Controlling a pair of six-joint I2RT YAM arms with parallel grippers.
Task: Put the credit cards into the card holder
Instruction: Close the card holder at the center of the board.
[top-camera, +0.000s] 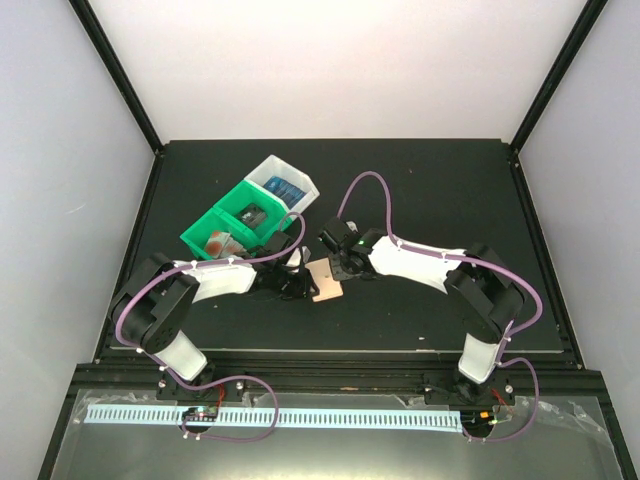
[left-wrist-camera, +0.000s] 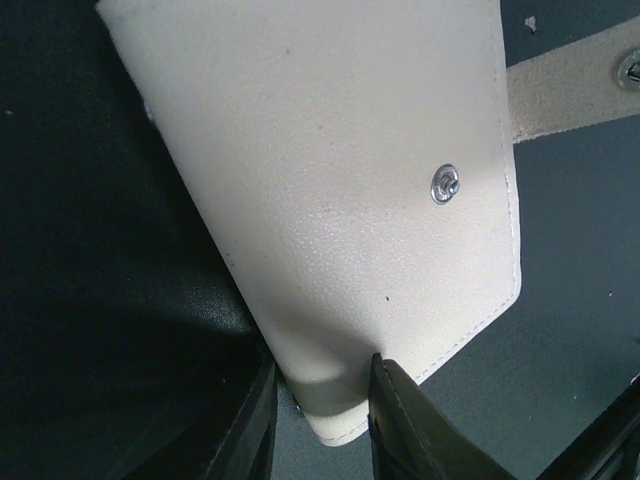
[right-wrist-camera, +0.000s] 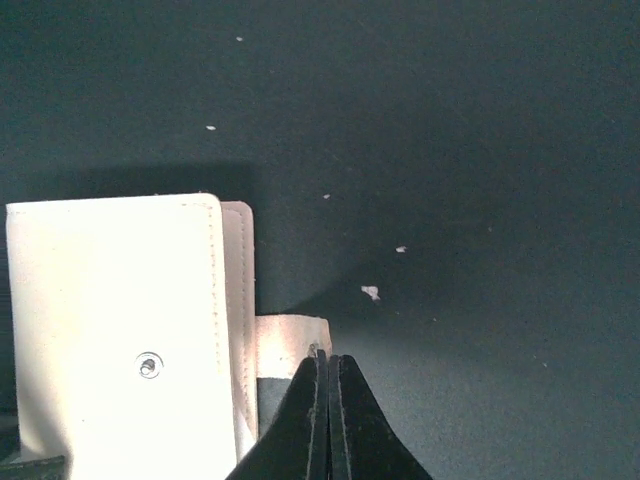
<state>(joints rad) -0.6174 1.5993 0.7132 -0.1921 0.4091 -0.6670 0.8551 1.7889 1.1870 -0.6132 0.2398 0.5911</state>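
With my left gripper (left-wrist-camera: 322, 400) clamped on the card holder (left-wrist-camera: 330, 200) at table centre and my right gripper (right-wrist-camera: 328, 400) pinching its snap tab (right-wrist-camera: 290, 340) at 3 o'clock, uneven pull risks tab slip.

cream card holder (left-wrist-camera: 330, 200), green bin (top-camera: 232, 222), blk table (top-camera: 420, 190)

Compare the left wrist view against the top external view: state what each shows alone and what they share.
Only the left wrist view shows the metal snap stud on the wallet's face and the left tool closed on the wallet's corner edge.

Only the top external view shows the green plastic bin and white plastic bin with cards inside, the right tool at the wallet's side, and both arms over the black table.

Both show the tan leather-like folding card holder lying on the black table.
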